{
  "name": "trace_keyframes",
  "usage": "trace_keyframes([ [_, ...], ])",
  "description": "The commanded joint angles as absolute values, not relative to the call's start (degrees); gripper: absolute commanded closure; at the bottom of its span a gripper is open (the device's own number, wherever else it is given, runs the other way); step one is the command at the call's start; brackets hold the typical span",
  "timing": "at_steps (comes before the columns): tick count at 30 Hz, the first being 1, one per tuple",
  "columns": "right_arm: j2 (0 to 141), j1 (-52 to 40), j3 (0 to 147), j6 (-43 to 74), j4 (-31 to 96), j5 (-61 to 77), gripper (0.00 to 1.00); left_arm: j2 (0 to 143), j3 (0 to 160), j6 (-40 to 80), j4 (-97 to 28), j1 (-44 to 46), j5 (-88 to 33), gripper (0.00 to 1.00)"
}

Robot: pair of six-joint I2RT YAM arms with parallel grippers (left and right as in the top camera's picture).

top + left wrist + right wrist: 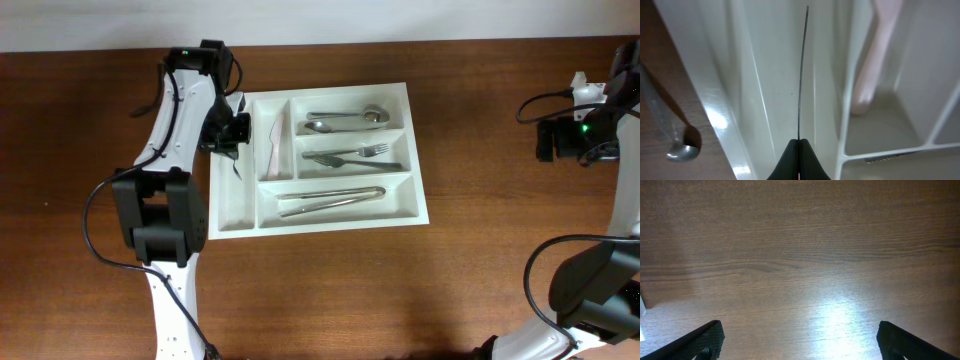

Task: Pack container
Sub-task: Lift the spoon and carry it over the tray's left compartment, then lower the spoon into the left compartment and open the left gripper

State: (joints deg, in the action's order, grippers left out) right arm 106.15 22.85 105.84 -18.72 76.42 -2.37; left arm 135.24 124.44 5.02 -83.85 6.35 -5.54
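Your left tool (799, 162) is clamped on a thin dark blade (801, 75), edge-on, aimed along the outer narrow slot of the large white glossy plastic five-compartment tray (765, 75) below, likely lined up to drop. Pale pink plastic utensil (875, 55) lies one slot inward. Well right of the tray, your right tool (800, 340) gapes wide over wood-grain counter (800, 255).

I've got the left gripper (233, 131) pointed down on the far left, jaws pinched tight. The right gripper (799, 342) hangs far right, jaws spread wide.
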Motion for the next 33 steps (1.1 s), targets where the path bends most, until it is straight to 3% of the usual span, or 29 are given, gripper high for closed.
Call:
trace_keyframes([
  [1,106.2,22.9,105.7,-19.1,76.4,-2.8,0.01,133.2,122.4,6.0,-83.0,6.1,-5.0,0.98],
  [5,106.2,22.9,105.7,-19.1,76.4,-2.8,0.01,133.2,122.0,6.0,-82.5,6.1,-5.0,0.97],
  [7,106.2,22.9,105.7,-19.1,76.4,-2.8,0.01,133.2,122.0,6.0,-81.9,6.1,-5.0,0.81],
  [14,106.2,22.9,105.7,-19.1,76.4,-2.8,0.01,133.2,122.0,6.0,-79.6,6.0,-5.0,0.68],
  [20,106.2,22.9,105.7,-19.1,76.4,-2.8,0.01,133.0,125.8,3.4,-78.8,4.3,-4.8,0.63],
  [27,106.2,22.9,105.7,-19.1,76.4,-2.8,0.01,132.8,141.5,1.7,-86.1,-0.1,-4.5,0.56],
  [28,106.2,22.9,105.7,-19.1,76.4,-2.8,0.01,132.7,143.2,1.7,-87.2,-0.7,-4.5,0.52],
  [30,106.2,22.9,105.7,-19.1,76.4,-2.8,0.01,132.6,146.6,1.7,-90.2,-2.2,-4.5,0.24],
  [32,106.2,22.9,105.7,-19.1,76.4,-2.8,0.01,132.5,148.6,1.6,-92.9,-3.7,-4.5,0.14],
  [33,106.2,22.9,105.7,-19.1,76.4,-2.8,0.02,132.5,149.1,1.4,-93.9,-4.3,-4.5,0.13],
])
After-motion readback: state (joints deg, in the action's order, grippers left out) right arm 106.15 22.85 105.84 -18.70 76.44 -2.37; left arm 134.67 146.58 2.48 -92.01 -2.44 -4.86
